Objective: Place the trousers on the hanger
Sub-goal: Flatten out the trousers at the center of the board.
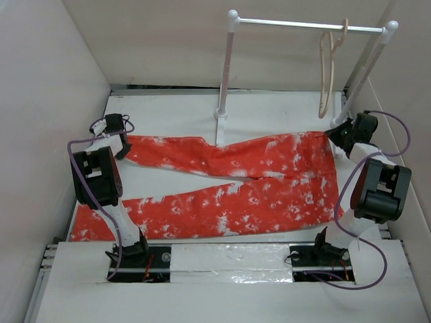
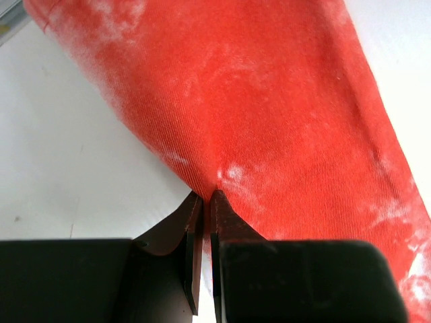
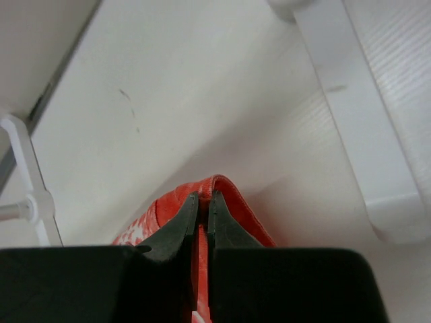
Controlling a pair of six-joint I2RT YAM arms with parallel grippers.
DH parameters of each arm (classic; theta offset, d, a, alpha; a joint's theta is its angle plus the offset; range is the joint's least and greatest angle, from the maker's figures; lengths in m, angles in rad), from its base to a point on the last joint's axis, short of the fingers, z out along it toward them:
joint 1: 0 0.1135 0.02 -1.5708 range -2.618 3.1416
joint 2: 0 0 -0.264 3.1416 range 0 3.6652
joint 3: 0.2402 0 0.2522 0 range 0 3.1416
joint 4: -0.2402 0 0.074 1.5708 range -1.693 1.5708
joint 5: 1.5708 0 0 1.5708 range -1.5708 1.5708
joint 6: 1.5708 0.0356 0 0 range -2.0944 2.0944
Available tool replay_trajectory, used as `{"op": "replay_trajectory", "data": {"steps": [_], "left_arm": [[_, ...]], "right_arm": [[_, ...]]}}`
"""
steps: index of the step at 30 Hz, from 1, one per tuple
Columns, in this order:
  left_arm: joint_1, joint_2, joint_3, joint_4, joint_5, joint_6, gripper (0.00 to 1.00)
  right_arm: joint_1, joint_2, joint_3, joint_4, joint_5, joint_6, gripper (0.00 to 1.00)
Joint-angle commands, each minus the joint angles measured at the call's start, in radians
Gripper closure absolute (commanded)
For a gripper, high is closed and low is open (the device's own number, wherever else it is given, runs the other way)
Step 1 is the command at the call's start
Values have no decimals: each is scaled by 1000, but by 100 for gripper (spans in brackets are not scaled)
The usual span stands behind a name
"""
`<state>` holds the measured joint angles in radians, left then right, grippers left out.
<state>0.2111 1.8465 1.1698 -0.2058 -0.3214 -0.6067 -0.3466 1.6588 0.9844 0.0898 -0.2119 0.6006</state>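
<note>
The orange-red trousers with white blotches lie flat on the table, waist at the right and two legs reaching left. My left gripper is at the end of the far leg; in the left wrist view it is shut, pinching a fold of the cloth. My right gripper is at the waist's far right corner; in the right wrist view it is shut on the waist edge. The beige hanger hangs from the rail at the back right, above my right gripper.
A white two-post rail stand stands at the back, with its left post foot at the trousers' far edge. Its right foot bar is close beside my right gripper. White walls close in on the left, the back and the right.
</note>
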Motion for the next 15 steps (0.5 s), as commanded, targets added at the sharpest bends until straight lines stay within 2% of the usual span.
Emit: {"op": "replay_trajectory", "data": {"steps": [1, 7, 9, 12, 15], "left_arm": [[2, -70, -12, -26, -34, -7, 100], [2, -86, -7, -43, -54, -17, 100], [2, -111, -33, -64, -121, -56, 100], [2, -193, -102, 8, -120, -51, 100], [2, -170, -101, -3, -55, -67, 100]], "right_arm": [[-41, 33, 126, 47, 59, 25, 100], [-51, 102, 188, 63, 23, 36, 100], [-61, 78, 117, 128, 19, 47, 100], [-61, 71, 48, 232, 54, 88, 100], [-61, 136, 132, 115, 33, 84, 100]]}}
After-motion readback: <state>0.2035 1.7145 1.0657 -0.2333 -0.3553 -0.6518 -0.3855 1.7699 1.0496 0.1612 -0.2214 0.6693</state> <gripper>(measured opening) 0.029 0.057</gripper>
